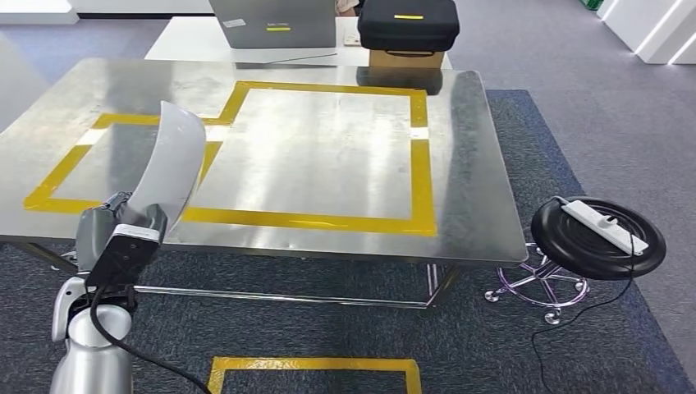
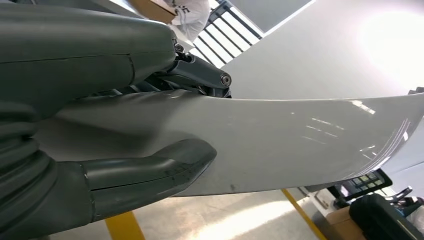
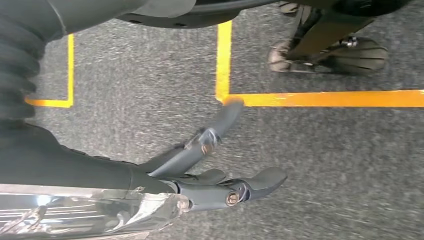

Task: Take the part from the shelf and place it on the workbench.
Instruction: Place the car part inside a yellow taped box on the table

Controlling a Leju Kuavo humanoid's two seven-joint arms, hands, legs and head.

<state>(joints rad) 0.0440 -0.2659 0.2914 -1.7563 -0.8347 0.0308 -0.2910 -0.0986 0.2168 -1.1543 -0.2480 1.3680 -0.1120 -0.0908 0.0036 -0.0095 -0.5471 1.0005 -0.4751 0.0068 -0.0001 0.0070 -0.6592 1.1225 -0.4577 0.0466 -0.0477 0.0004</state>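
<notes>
At the near left edge of the steel desk, my left robot hand holds the part, a curved, glossy grey-white panel, clamped between thumb and fingers. From the head view the panel rises upright from the hand, its top edge over the smaller yellow-taped rectangle; whether its lower end touches the desk is hidden by the hand and wrist. A larger yellow-taped rectangle lies beside it. My right robot hand hangs over grey carpet crossed by yellow floor tape, fingers apart and holding nothing. Beyond the far edge stand a black case on a cardboard box, partly cut off. A power strip rests on a black stool to the right.
</notes>
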